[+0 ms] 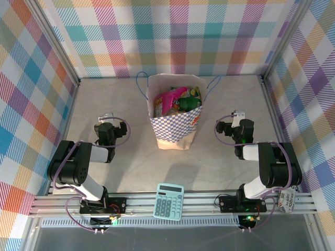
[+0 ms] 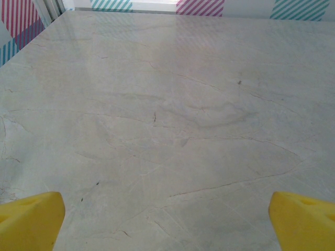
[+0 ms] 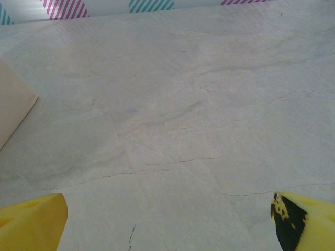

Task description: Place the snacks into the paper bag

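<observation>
nearest, a calculator [image 1: 168, 201] was seen; the left gripper [image 2: 166, 209] and right gripper [image 3: 168, 209] were held wide open, empty; beyond, the snacks [image 1: 178, 99] were seen inside the upright paper bag [image 1: 175, 130], so arms were best kept clear of it

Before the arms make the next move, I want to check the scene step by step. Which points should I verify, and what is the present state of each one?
1. Snacks inside the paper bag: ok, several packets show in its open mouth.
2. Bag upright: ok, it stands on its base at the middle of the table.
3. Left pincer free: ok, open, yellow fingers wide over bare table, holding nothing.
4. Right pincer free: ok, open, holding nothing.
5. Calculator out of the way: ok, at the near edge, apart from the bag.
6. Number of packets in the bag: cannot tell, they overlap.
</observation>
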